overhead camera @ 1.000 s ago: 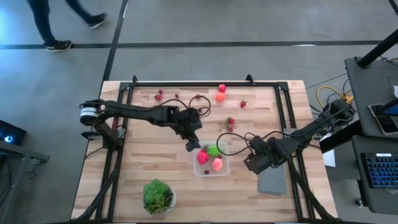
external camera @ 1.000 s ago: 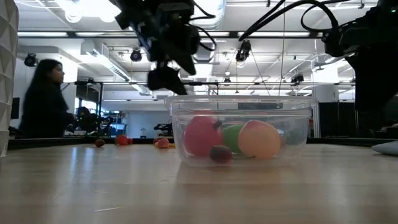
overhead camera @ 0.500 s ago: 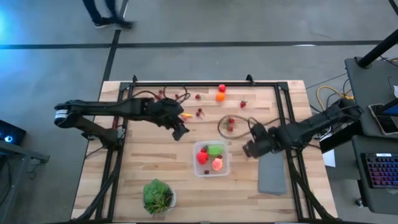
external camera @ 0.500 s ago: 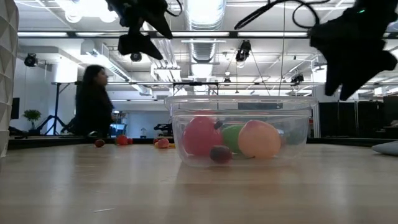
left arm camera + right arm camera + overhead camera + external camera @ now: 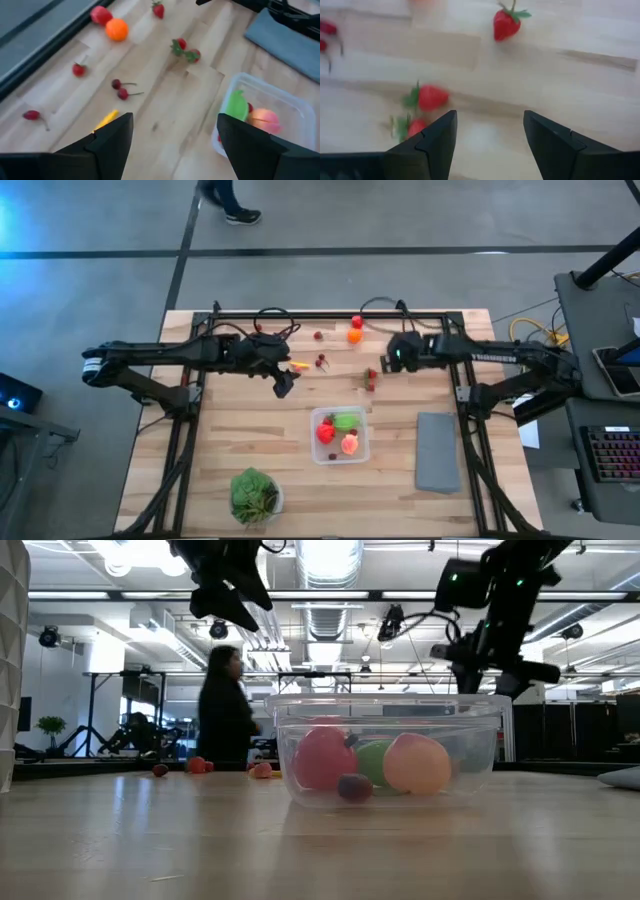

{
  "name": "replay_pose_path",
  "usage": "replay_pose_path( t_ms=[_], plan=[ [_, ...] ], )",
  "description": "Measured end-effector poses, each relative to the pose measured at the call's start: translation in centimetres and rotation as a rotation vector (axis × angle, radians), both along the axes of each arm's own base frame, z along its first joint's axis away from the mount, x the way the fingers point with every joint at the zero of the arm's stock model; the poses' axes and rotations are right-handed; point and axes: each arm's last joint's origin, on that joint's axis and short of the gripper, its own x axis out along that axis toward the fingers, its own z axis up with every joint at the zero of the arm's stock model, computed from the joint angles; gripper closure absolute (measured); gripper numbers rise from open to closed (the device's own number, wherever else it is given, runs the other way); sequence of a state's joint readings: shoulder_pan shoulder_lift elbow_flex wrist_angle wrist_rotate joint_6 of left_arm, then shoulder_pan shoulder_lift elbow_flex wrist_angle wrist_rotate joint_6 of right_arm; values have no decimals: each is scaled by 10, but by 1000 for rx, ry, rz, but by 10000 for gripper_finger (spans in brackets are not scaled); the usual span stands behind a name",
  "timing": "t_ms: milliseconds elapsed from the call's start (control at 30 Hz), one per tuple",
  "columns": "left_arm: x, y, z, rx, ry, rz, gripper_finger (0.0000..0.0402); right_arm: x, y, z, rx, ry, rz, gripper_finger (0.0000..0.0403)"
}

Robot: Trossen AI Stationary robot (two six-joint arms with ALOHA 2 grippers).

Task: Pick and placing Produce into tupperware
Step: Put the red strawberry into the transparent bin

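The clear tupperware (image 5: 366, 455) stands at the table's near middle and holds a red, a green and an orange-pink piece of produce (image 5: 340, 432). More produce lies loose on the far half: two strawberries (image 5: 370, 378), cherries (image 5: 321, 362), an orange piece (image 5: 354, 336) and a yellow piece (image 5: 298, 365). My left gripper (image 5: 283, 385) hangs open and empty above the boards, to the far left of the tupperware (image 5: 260, 112). My right gripper (image 5: 392, 360) hovers open and empty just right of the two strawberries (image 5: 427, 96).
A grey slab (image 5: 438, 452) lies right of the tupperware. A leafy plant in a white bowl (image 5: 255, 495) stands at the near left. Black frame rails (image 5: 330, 313) run along the table's far, left and right sides. A person (image 5: 225, 200) walks beyond the far edge.
My left gripper has risen from over the tupperware and drawn back toward the table's far left, tipping up as it went. My right gripper has swung from beside the grey slab toward the far edge, coming over the loose strawberries. The produce has stayed where it was.
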State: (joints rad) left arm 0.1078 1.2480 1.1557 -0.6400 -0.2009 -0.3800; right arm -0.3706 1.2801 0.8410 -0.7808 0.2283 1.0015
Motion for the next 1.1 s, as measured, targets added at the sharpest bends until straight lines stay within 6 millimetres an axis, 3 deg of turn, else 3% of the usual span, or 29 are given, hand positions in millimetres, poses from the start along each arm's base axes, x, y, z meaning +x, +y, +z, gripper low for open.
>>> replay_pose_path(
  t_ms=[233, 467, 733, 1100],
  plan=[
    [-10, 21, 1, 66, 56, 30, 128, 6, -43, -22, 88, -59, -62, 181],
    [-22, 37, 7, 129, 76, 25, 128, 20, -67, -44, 131, 12, -95, 181],
    [-29, 48, 11, 189, 86, 27, 128, 44, -87, -52, 96, 110, -84, 181],
    [-28, 55, 13, 199, 55, 54, 128, 44, -98, -44, 58, 280, -115, 181]
  ],
)
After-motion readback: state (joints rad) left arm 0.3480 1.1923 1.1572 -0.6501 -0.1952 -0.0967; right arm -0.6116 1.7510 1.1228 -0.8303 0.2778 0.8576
